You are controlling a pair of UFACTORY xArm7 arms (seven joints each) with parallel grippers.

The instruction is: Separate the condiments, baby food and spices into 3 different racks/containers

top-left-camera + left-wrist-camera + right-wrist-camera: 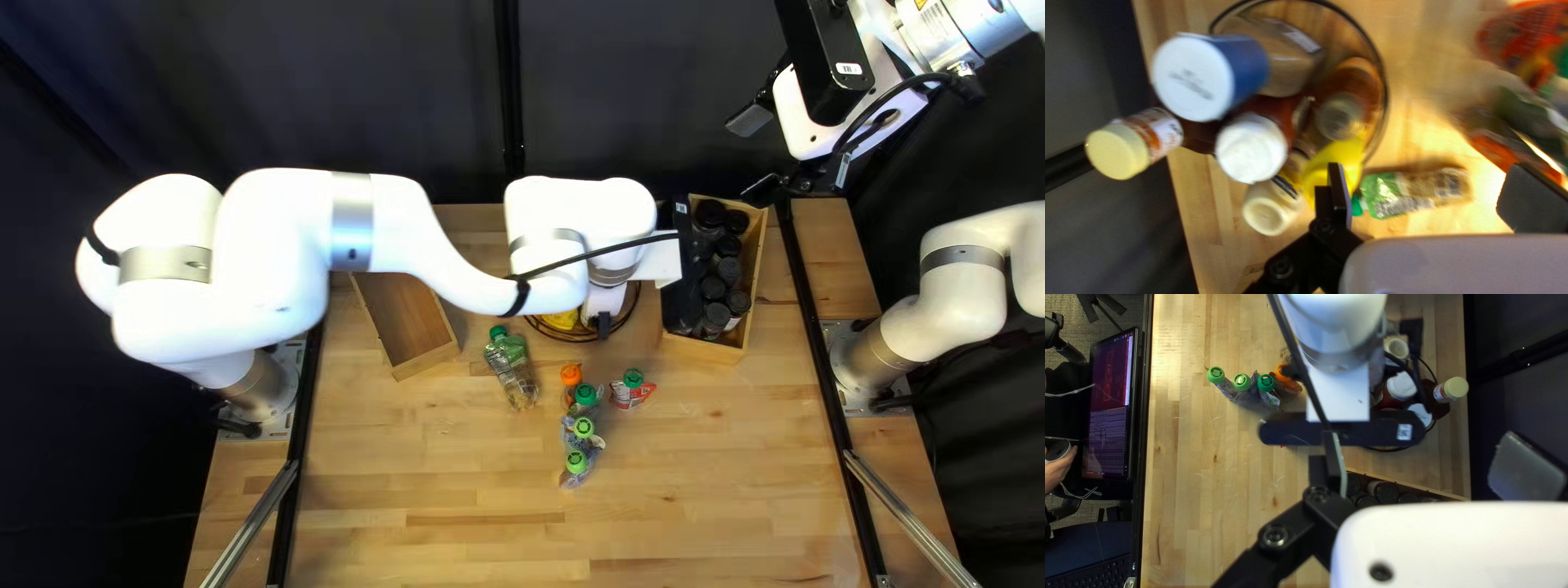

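Several baby-food pouches (514, 367) lie around the top left view's centre, probably meant for the left-of-centre tray (403, 316), since bottles (1251, 148) occupy the wire basket (1386, 87) and jars (714, 317) the upper-right box (704, 351). Left gripper (1429, 177) and right gripper (1423, 452): fingers apart.

Light wooden counter (697, 528) made of strips, with a dark curtain (359, 87) behind its far edge and a black upright pole (508, 87) in front of the curtain. Silvery rails (253, 523) slant at both near corners. In the right wrist view, past the counter's edge: a lit screen (1110, 403), a black keyboard (1091, 574), a white cable (1080, 495) and speckled grey carpet (1126, 302)
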